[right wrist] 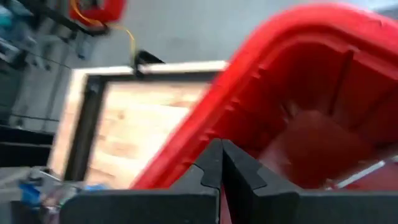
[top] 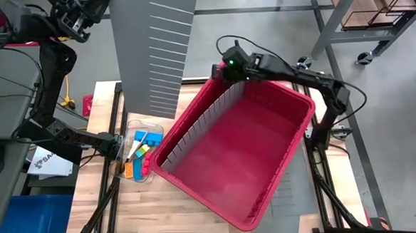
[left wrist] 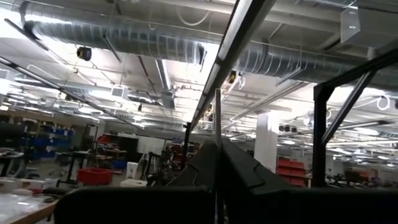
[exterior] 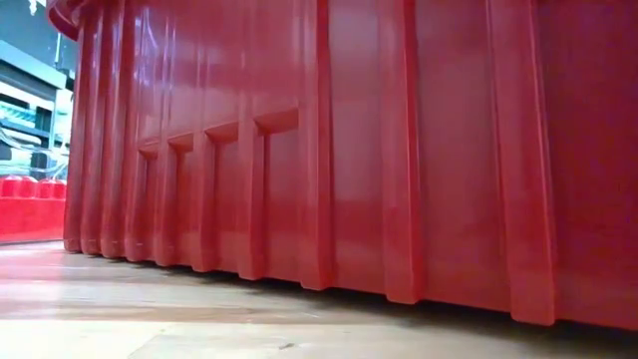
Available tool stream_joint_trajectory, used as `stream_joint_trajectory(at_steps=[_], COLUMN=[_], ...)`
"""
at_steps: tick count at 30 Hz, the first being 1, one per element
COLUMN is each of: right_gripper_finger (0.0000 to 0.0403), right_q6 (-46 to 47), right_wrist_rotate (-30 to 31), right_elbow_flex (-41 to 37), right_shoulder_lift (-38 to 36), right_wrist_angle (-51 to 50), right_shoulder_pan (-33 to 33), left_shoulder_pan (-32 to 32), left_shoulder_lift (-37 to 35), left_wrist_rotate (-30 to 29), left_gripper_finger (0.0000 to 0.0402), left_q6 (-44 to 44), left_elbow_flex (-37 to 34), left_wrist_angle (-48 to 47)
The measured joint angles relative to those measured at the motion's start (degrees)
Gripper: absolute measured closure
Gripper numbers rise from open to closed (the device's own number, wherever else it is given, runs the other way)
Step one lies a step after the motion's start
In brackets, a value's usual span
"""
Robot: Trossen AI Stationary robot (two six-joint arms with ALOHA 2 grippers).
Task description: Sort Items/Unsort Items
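The items (top: 140, 151), small orange, blue, yellow, red and green pieces, lie in a clear tray (top: 124, 166) on the table, left of a large red bin (top: 286, 100). A tall grey slotted divider panel (top: 158, 55) stands up toward the camera over the table's far left. My left gripper (top: 96, 4) is raised beside the panel's upper left edge, shut. My right gripper (top: 218, 72) is shut, slanting down over the bin's far left corner; its wrist view shows the shut tips (right wrist: 221, 149) above the bin's rim (right wrist: 280, 56). The bin's wall (exterior: 399, 150) fills the low view. My left gripper has a thin upright edge (left wrist: 217, 115) rising from between its shut fingertips (left wrist: 210, 163), which I take for the grey panel seen edge-on. The fingers slant upward. In the high view the place of contact is out of frame, beyond the top edge. Whether my right gripper touches the bin's rim, I cannot tell.
The bin lies slantwise across most of the wooden table (top: 98, 201), leaving bare wood at the near left. A small red object (top: 87, 105) sits at the table's far left edge. A desk with a computer mouse and a blue box (top: 28, 215) stand left of the table.
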Motion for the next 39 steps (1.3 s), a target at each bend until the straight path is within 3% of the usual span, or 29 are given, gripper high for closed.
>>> stream_joint_trajectory(at_steps=[11,15,20,24,29,34,37,39], right_gripper_finger=[0.0403,0.0403,0.0403,0.0403,0.0403,0.0403,0.0403,0.0403], right_q6=[-3.82,-4.37,-2.05,1.31,4.83,-1.45,-6.13,-10.54], right_wrist_rotate=[-1.46,1.01,-4.20,-3.65,-10.68,-16.27,-20.80,-22.96], right_elbow_flex=[0.01,0.38,0.58,0.56,0.56,0.55,0.56,0.60], right_shoulder_lift=[6.85,7.23,8.44,8.87,8.93,7.62,3.13,-0.69], right_wrist_angle=[0.39,6.47,12.98,15.39,27.17,41.60,40.86,34.35], right_shoulder_pan=[-6.89,-7.29,-8.79,-8.98,-9.10,-7.97,-7.34,-5.89], left_shoulder_pan=[0.59,-0.02,-1.66,-3.43,-4.44,-4.44,-4.10,-3.69], left_shoulder_lift=[0.15,0.06,-0.06,-0.04,-0.04,-0.04,0.00,-0.01], left_wrist_rotate=[-0.75,-0.34,1.60,1.63,1.66,1.70,1.72,1.85], left_gripper_finger=[0.0401,0.0401,0.0401,0.0401,0.0401,0.0401,0.0401,0.0401], left_q6=[1.59,1.09,-2.27,-2.43,-1.05,-0.95,-0.90,-0.83], left_elbow_flex=[0.00,0.00,0.00,0.00,0.00,0.00,0.00,0.00], left_wrist_angle=[-0.04,0.09,0.52,0.56,1.54,1.79,1.75,1.77])
